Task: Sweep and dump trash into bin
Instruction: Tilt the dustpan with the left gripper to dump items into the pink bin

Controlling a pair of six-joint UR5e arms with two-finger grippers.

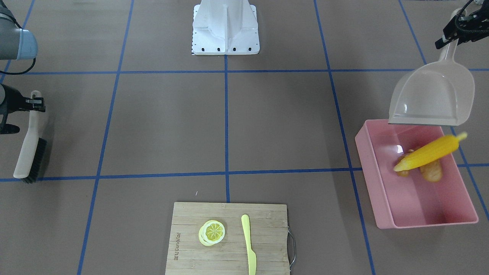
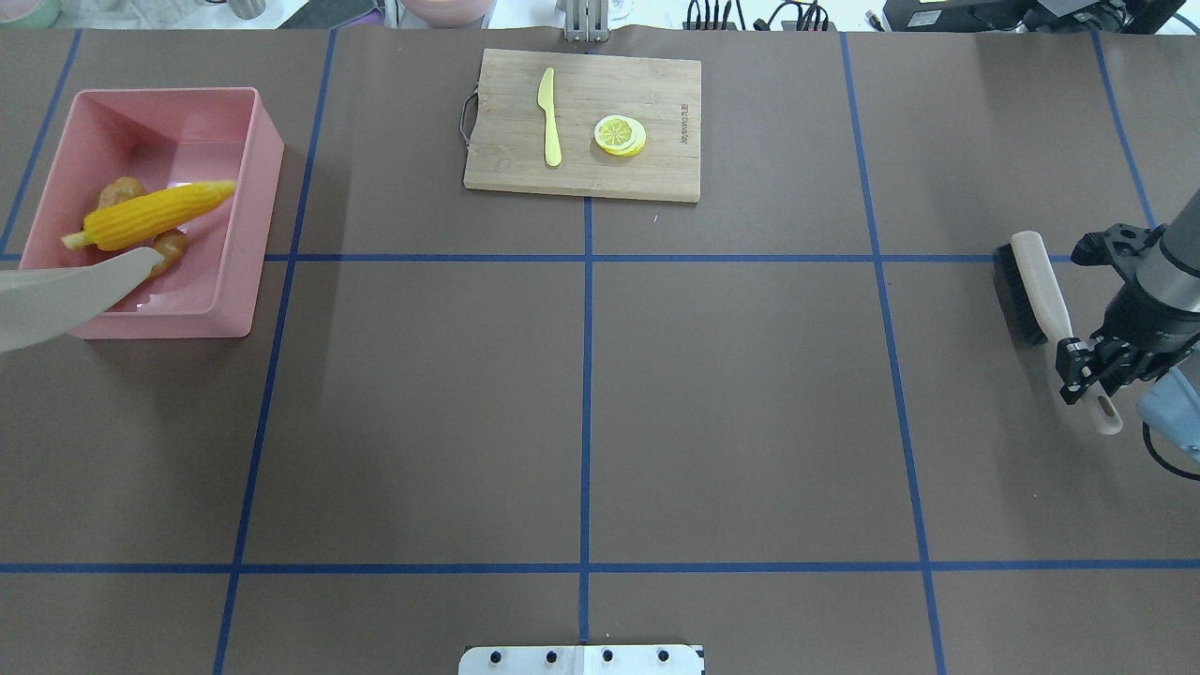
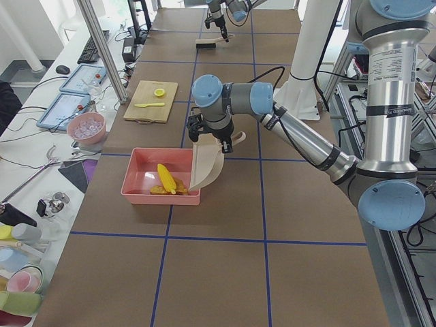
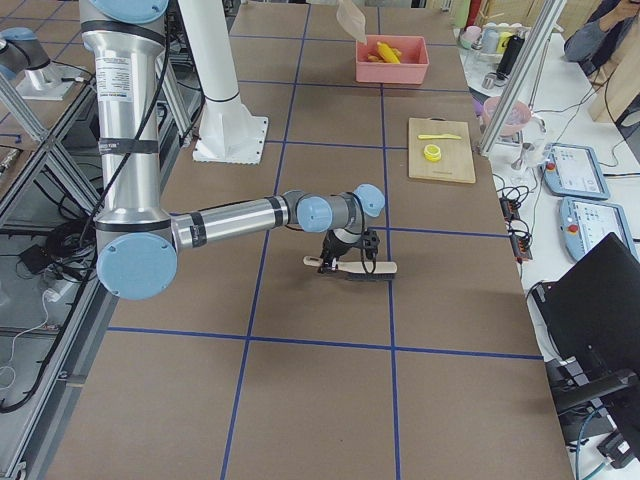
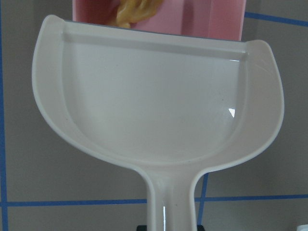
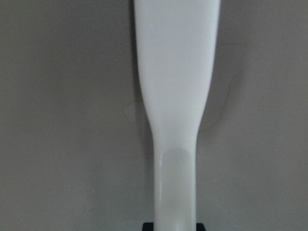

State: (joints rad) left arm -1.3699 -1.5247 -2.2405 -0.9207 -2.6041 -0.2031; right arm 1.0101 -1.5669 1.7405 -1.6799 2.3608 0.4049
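At the bin, all three pieces of trash lie inside the walls. Bin: rigid pink plastic with tall sides, judged light but stable. It needs no holding; if it must be shifted, the rim is the place to grip.

Dustpan: tipped over the bin's robot-side rim, lip down toward the interior. The left wrist view shows the pan empty. Judged thin, stiff and light; the handle is the only sound grip. Left gripper: fingers closed on that handle near its end, nothing else touched.

Brush: well apart from the bin, at the opposite end of the table, lying low and level. Whether the bristles touch the surface cannot be told. Right gripper: clamped across the brush handle toward its tail end, confirmed by the right wrist view.

Corn cob: inside the bin at the dustpan end, tilted across the other two pieces. Whether it has come to rest cannot be told. Judged hollow, light, hard and round enough to roll; better pushed than pinched.

Potato: under the cob, toward the side of the bin away from the robot. Smooth, likely slippery.

Ginger root: under the cob's tip, nearest the dustpan lip. Knobbly, so less prone to roll.
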